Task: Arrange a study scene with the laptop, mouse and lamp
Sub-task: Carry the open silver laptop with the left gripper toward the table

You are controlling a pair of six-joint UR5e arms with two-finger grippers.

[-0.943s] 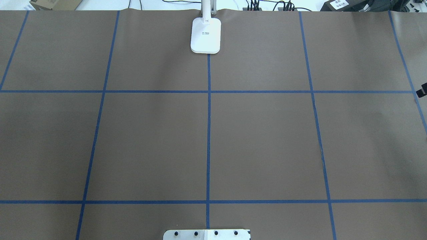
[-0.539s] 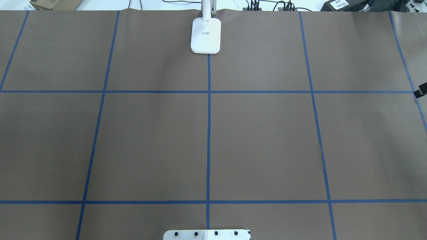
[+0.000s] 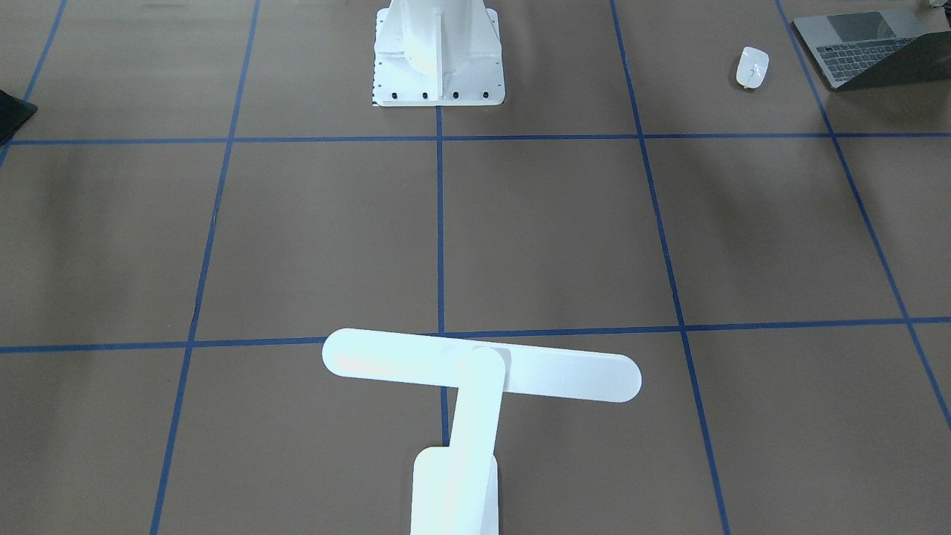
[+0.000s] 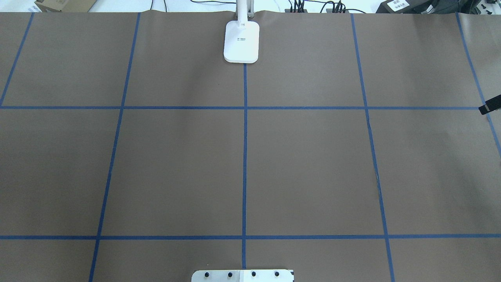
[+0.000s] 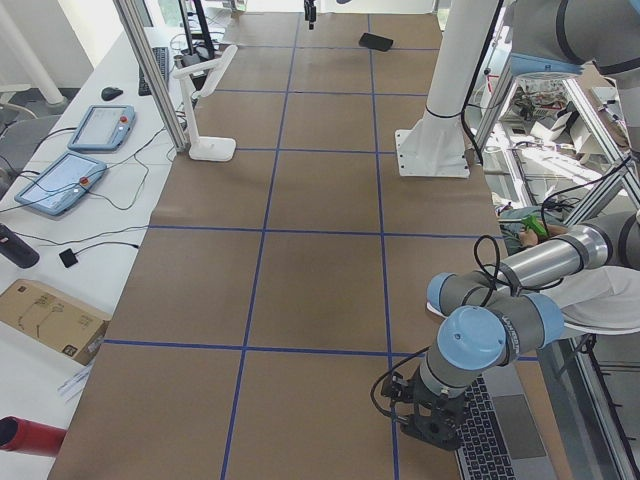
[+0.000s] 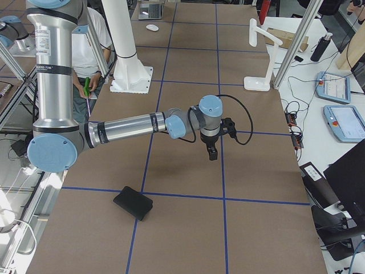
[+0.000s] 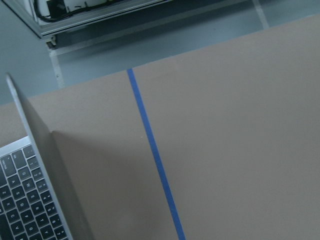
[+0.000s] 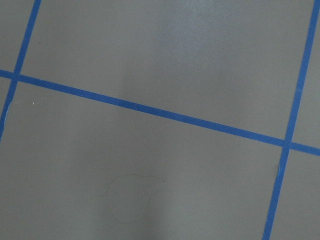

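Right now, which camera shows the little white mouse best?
The exterior front-facing view: the mouse lies whole and unblocked beside the laptop. In exterior right the mouse is a far speck; the other views barely show it or miss it.

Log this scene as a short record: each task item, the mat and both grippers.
laptop: open, at the corner of the table on the robot's left
mouse: on the table beside the laptop, not touching it
lamp: upright at the far edge, midway across
black mat: flat on the table, on the robot's right
left gripper: low beside the laptop; open
right gripper: above the table, no item under it; open
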